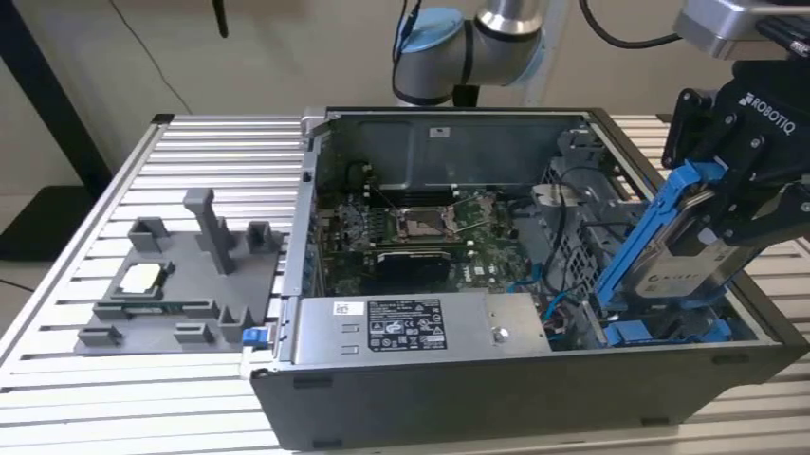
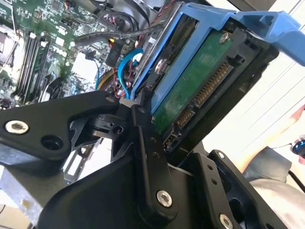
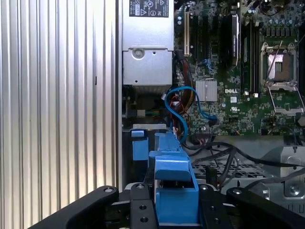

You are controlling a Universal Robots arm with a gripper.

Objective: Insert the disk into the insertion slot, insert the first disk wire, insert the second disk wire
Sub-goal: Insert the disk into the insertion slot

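The support is a ribbed aluminium table point(image 1: 127, 398) built of parallel slats. Two items rest directly on it: an open computer case point(image 1: 506, 403), lying on its side, and a grey plastic fixture tray point(image 1: 177, 294) just beside the case, toward the exterior view's left.

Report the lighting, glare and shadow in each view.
Exterior view: even, soft light on the ribbed aluminium table; the open dark-grey computer case is shadowed inside. Second wrist view: the background beside the blue-framed silver-grey disk is washed out white. First wrist view: bright streaks of glare along the table ribs; the green motherboard is evenly lit.
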